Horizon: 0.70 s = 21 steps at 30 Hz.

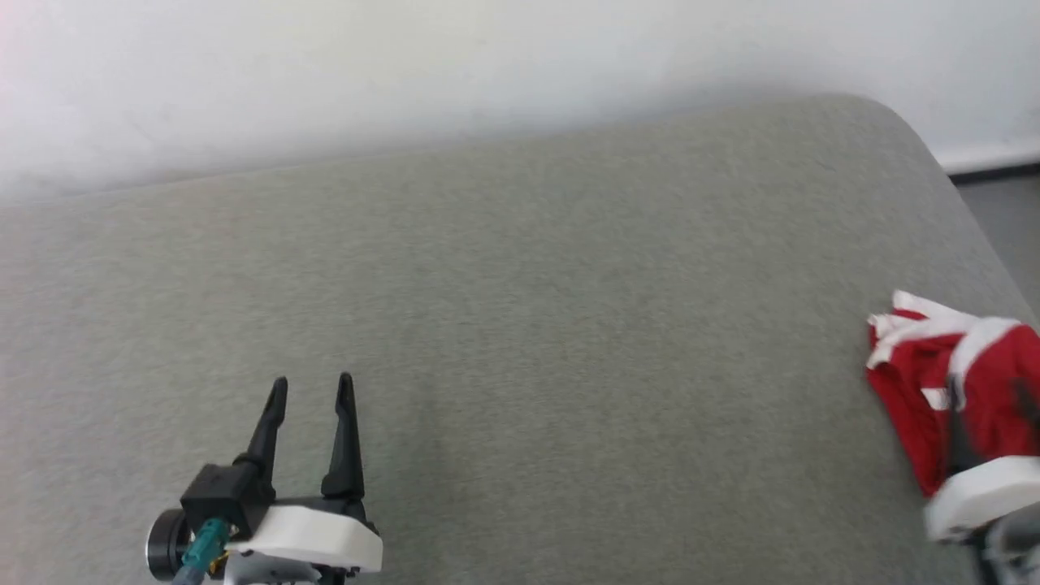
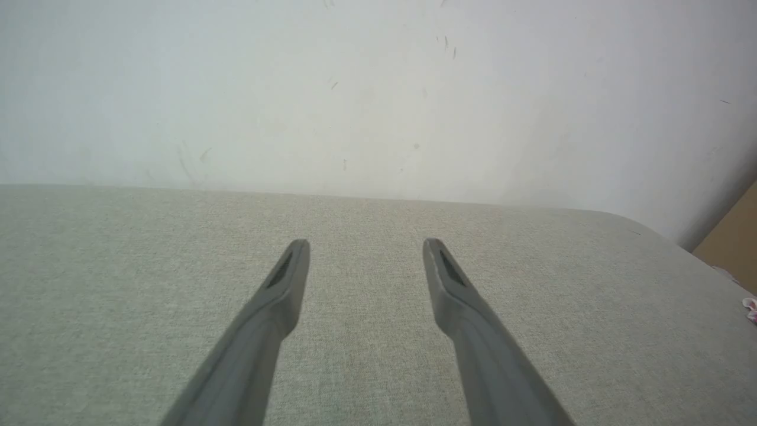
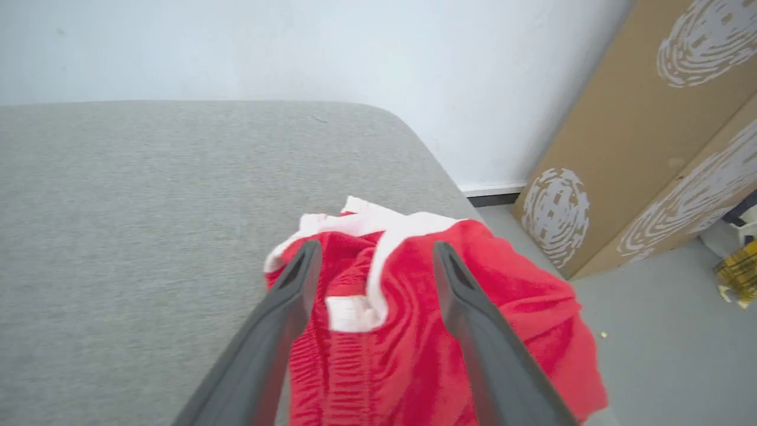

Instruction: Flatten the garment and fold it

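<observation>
left end effector held low, fingers spread, right end effector fingers parted wide

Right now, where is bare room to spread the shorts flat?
Bare: the grey surface between the left gripper and the red shorts, back to the wall. Crowded: the right edge, where the open right gripper stands over the bunched shorts.

Garment: bright red, white stripe + white hem trim.
Worktop: pale grey-green, fine woven fleck.
Wall: white, few dk scuffs.
Cardboard boxes: brown w/ white swirl prints.
Floor: grey.
Left gripper: fingers black, housing white, teal plug.
Right gripper: fingers dk grey.
</observation>
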Available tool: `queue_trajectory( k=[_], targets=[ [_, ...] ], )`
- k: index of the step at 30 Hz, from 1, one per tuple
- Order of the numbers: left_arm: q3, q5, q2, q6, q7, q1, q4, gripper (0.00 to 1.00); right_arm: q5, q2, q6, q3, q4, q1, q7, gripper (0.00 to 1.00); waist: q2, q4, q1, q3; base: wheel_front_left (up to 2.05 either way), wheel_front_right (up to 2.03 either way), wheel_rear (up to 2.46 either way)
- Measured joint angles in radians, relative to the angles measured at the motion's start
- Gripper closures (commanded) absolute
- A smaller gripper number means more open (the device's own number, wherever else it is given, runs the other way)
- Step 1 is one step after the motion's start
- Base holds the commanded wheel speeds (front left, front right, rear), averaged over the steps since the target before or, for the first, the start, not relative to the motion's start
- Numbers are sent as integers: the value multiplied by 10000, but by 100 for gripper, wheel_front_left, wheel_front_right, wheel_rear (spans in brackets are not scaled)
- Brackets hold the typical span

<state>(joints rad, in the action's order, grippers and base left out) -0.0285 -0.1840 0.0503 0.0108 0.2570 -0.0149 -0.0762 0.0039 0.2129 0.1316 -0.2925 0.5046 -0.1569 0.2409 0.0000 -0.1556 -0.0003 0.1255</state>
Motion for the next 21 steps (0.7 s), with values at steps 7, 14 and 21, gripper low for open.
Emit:
queue_trajectory(
  k=[7, 14, 21],
  targets=[
    [113, 186, 6, -33, 0, -66, -249, 0, 575, -1375, 0, 1388, -2217, 879, -207, 0, 0, 888, 1, -395, 0, 0, 0],
    [669, 301, 305, -56, 0, -283, -606, 0, 800, -1586, 0, 2598, -4038, 1544, -493, 0, 0, 1625, 2, -696, 0, 0, 0],
    [704, 619, 846, 65, 0, -403, -972, 0, 779, -1607, 0, 2568, -5273, 2406, -1055, 0, 0, 1910, 2, -973, 0, 0, 0]
  ],
)
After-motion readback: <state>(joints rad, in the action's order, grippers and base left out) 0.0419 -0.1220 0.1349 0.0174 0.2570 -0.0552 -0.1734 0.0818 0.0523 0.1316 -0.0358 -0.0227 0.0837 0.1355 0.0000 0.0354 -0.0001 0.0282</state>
